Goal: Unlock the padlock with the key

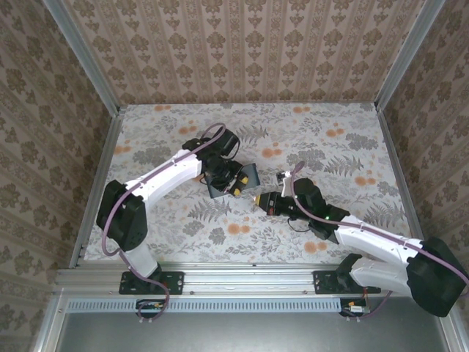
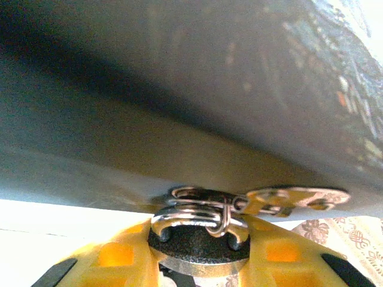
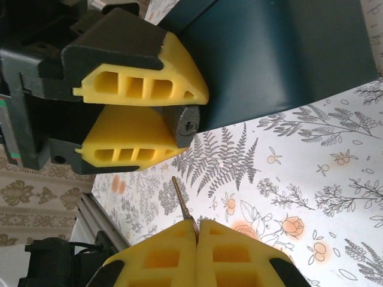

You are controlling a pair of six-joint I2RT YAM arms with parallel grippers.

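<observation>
Top external view: the left gripper [image 1: 236, 186] sits at the near edge of the dark blue tin [image 1: 249, 173] above the floral table [image 1: 352, 139]. The right gripper [image 1: 258, 201] points at it from just right of the tin and nearer the arm bases. Padlock and key are too small to make out here.

Left wrist view: the padlock [image 2: 197, 244] is clamped between the left gripper's 2 yellow fingers [image 2: 114, 257], with its shackle [image 2: 197, 220] touching the side of the tin. A wire latch [image 2: 222, 216] through the shackle has a metal plate riveted to the tin. The padlock looks like solid metal: stiff, smooth and heavy for its bulk. I judge the flat sides of the body the right place to hold it, as here, since that leaves the shackle and keyhole free. The wire latch could swing and snag.

Right wrist view: the right gripper's jaws are pressed together on the head of the key [image 3: 181, 200]. Its thin blade sticks out toward the padlock's keyhole face, which sits just beside the tin's edge. Key tip and keyhole are apart. The key is probably light and liable to pivot or slip between the pads, so a firm hold on the head seems best.

No brand, label or writing is legible on the tin, padlock or key
</observation>
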